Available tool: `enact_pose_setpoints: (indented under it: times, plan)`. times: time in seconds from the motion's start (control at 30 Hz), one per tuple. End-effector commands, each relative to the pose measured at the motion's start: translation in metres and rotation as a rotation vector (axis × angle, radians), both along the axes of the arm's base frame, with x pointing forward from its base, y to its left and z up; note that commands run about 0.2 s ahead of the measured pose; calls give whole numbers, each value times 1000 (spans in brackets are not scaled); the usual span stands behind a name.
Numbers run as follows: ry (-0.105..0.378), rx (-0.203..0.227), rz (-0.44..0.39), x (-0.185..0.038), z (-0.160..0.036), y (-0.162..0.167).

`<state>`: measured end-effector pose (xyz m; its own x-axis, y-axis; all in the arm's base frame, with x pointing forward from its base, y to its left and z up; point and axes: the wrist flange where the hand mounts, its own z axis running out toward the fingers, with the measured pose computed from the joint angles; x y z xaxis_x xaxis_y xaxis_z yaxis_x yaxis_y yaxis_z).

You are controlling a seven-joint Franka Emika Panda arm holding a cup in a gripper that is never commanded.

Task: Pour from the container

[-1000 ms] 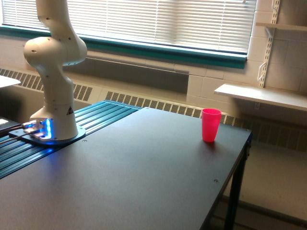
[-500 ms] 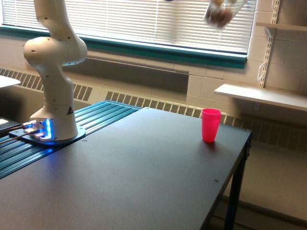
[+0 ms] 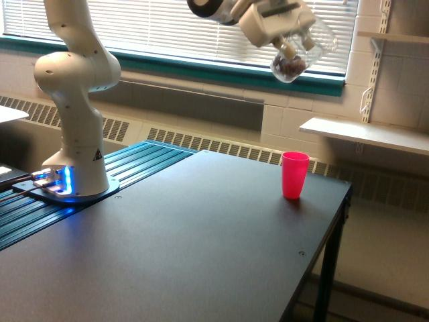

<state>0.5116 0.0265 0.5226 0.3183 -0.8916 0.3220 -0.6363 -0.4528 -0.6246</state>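
Note:
A clear, rounded container (image 3: 299, 53) hangs high at the top of the exterior view, tilted, with dark brown bits gathered in its lower end. My gripper (image 3: 289, 41) is shut on it, its white hand reaching in from the top edge. A bright pink cup (image 3: 294, 174) stands upright on the black table (image 3: 181, 248), well below the container and near the table's far right edge.
The arm's white base (image 3: 77, 121) stands on the exterior view's left, on a teal ribbed plate with a blue light. A window with blinds runs behind. White wall shelves (image 3: 365, 134) sit on the exterior view's right, beyond the table edge.
The gripper and container have come down into view from the top edge; at first neither showed. The pink cup has not moved.

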Motion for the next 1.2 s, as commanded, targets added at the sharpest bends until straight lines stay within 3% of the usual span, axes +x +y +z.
enact_pose_setpoints:
  times: [0.03, 0.1, 0.3, 0.37, 0.43, 0.53, 0.63, 0.7, 0.9, 1.1, 1.2]
  plan:
    - [27, 60, 12, -14, -10, 48]
    - [58, 40, 41, -19, -18, 66]
    - [111, 113, 55, -33, -40, 107]
    - [139, 107, 77, -40, -50, 124]
    - [158, 133, 77, -44, -56, 136]
    - [179, 108, 112, -52, -66, 157]
    - [206, 133, 113, -59, -77, 173]
    - [220, 155, 104, -62, -83, 179]
    - [274, 135, 106, -71, -105, 193]
    - [338, 197, 60, -75, -125, 207]
    - [352, 165, 82, -78, -132, 217]
